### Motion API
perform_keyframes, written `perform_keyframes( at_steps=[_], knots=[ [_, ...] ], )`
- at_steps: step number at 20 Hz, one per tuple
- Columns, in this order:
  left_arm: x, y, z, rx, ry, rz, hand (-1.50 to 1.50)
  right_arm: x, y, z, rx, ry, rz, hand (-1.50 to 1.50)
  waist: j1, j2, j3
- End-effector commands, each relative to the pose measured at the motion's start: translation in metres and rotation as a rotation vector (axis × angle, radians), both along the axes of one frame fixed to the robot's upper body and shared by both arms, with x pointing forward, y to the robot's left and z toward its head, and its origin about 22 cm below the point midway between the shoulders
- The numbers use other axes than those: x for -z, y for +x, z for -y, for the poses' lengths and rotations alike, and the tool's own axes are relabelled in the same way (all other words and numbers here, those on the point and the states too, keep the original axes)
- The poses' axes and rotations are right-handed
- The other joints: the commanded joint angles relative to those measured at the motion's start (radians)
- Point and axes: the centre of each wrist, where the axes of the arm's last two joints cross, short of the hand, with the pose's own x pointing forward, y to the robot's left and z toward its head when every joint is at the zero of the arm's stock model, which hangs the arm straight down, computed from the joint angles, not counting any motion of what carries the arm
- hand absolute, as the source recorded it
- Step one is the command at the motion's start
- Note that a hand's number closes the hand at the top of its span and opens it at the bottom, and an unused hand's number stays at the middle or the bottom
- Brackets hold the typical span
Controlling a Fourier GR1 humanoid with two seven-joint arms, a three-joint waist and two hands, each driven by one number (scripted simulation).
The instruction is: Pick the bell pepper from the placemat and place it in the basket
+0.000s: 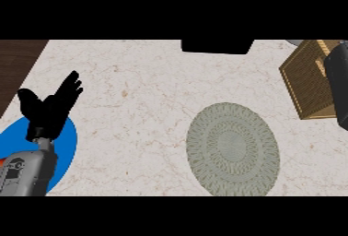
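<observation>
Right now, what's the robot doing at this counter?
The left hand rests open, fingers up, at the view's left over a blue plate. The round grey-green placemat lies on the marble counter with no bell pepper showing on it. At the right edge a dark arm reaches over the wicker basket, but its hand is out of view, so whether it carries the pepper cannot be told.
</observation>
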Motion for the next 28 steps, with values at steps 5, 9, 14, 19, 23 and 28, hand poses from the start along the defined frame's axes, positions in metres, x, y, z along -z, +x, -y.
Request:
perform_keyframes(
  at_steps=[5,9,14,19,23,28],
  knots=[
    [0.003,-0.006,-0.007,0.003,0.012,-0.007,0.0,0.016,-0.003,0.005,0.051,0.075,0.159,-1.5,-0.002,-0.004,0.001],
    [-0.005,-0.001,-0.004,-0.016,-0.007,0.001,0.0,0.004,-0.01,0.021,0.094,0.038,0.297,-1.5,-0.006,-0.006,0.001],
    [0.001,-0.004,-0.005,-0.04,-0.001,-0.014,0.0,-0.02,-0.021,0.03,0.147,0.023,0.556,-1.5,-0.033,-0.019,-0.001],
    [-0.002,-0.003,-0.028,-0.081,0.012,-0.033,0.0,-0.006,-0.032,0.005,0.159,0.04,0.646,-1.5,-0.072,-0.035,-0.003],
    [0.013,-0.024,-0.035,-0.092,0.01,-0.054,0.0,0.021,-0.049,-0.035,0.115,0.112,0.63,-1.5,-0.097,-0.054,-0.003],
    [0.008,-0.018,-0.02,-0.093,0.026,-0.063,0.0,0.043,-0.07,-0.042,0.073,0.169,0.556,-1.5,-0.091,-0.06,-0.002]
  ],
)
